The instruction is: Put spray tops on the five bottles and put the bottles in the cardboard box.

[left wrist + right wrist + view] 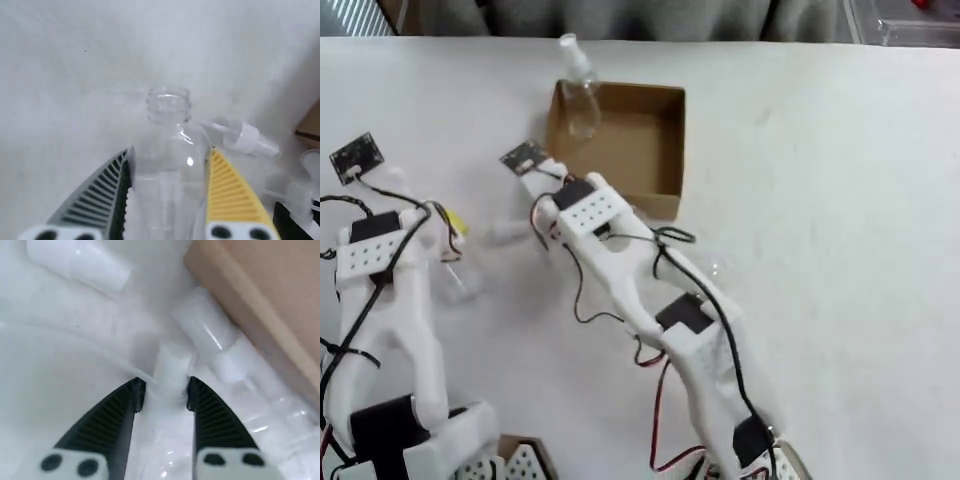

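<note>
A clear bottle (pixel 167 150) with an open neck and no top stands between the grey and yellow fingers of my left gripper (pixel 170 155), which is shut on its body. In the high view that left gripper (pixel 450 245) sits at the table's left. My right gripper (pixel 165 385) is shut on a white spray top (pixel 170 367), close to the cardboard box (pixel 260 295). From above, the right gripper (pixel 542 205) is at the near left corner of the cardboard box (pixel 665 150). One bottle (pixel 580 105) with a spray top leans in the box's far left corner.
A loose spray top (pixel 245 137) lies on the white table just past the held bottle. Another white spray top (pixel 75 262) and clear bottle parts (pixel 210 335) lie around the right gripper. Wires trail along both arms. The table's far right is bare.
</note>
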Action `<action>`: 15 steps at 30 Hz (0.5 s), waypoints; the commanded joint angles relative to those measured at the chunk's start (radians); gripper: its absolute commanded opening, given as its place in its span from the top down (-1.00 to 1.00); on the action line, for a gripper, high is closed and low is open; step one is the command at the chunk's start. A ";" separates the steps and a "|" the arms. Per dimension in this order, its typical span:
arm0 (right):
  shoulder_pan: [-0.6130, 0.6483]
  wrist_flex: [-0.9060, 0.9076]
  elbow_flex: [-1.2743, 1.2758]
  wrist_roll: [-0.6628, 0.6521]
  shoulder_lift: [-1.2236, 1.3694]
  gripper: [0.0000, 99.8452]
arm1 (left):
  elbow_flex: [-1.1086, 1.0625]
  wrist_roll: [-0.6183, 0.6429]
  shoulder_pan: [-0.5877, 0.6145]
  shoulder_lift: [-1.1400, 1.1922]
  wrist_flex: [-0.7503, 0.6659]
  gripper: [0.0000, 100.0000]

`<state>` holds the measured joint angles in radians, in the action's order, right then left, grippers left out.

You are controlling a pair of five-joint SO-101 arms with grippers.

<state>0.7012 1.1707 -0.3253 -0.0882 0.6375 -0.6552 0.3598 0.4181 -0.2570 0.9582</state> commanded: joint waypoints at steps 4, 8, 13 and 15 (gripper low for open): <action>-0.027 0.147 -0.137 -0.005 -0.027 0.96 | 0.046 -0.006 0.005 -0.005 -0.020 0.95; -0.024 0.280 -0.219 -0.006 -0.027 0.96 | 0.046 -0.011 0.005 -0.005 -0.018 0.95; -0.024 0.407 -0.298 -0.031 -0.027 0.97 | 0.046 -0.011 0.005 -0.012 -0.017 0.95; -0.016 0.438 -0.304 -0.052 -0.027 0.97 | 0.046 -0.011 0.004 -0.012 -0.017 0.95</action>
<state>0.6859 1.5528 -0.5708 -0.1066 0.6375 -0.6552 0.3598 0.4166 -0.2570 0.9582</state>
